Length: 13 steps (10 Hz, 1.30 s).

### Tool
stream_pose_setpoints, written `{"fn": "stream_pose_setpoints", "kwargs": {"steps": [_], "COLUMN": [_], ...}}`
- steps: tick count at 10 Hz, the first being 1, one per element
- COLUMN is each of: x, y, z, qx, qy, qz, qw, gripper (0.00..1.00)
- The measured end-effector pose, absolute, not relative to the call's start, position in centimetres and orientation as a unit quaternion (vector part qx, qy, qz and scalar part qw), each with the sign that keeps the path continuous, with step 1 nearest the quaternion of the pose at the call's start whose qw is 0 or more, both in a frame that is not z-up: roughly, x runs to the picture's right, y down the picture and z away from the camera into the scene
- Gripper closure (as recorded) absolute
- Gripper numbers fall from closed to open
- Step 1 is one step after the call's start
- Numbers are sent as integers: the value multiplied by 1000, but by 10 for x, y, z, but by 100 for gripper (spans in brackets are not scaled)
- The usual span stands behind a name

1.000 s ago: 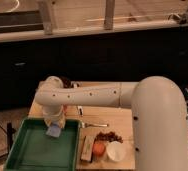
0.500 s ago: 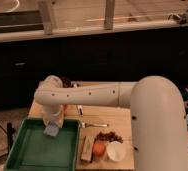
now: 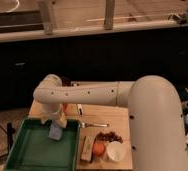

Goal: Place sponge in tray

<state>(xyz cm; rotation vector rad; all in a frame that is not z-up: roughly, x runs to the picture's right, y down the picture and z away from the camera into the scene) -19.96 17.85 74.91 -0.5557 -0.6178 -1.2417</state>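
**Where the claw hangs, the sponge is inside the tray**

The claw is plain to see at the end of the white arm, pointing down over the far right corner of the green tray, and it is spread. The pale blue-grey sponge is directly below it, touching its tip. The sponge stands on end rather than lying flat, inside the tray's rim and close to the far wall. Whether the sponge's lower edge rests on the tray floor or hangs just above it cannot be made out.

Just right of the tray, the wooden worktop carries a slim pale utensil near the claw. Nearer the camera lies a tan-brown block, just beside the tray's right wall. An orange round thing touches that block, and a white bowl sits beside it. A dark cluster lies just behind the two.
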Motion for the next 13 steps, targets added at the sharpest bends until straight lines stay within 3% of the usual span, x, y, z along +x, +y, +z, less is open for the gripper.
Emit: {"fn": "stream_pose_setpoints", "kwargs": {"steps": [13], "x": [-197], "y": [177], "z": [754], "qx": [-250], "qy": [-287], "qz": [-552], "qw": [742], "gripper": [20]}}
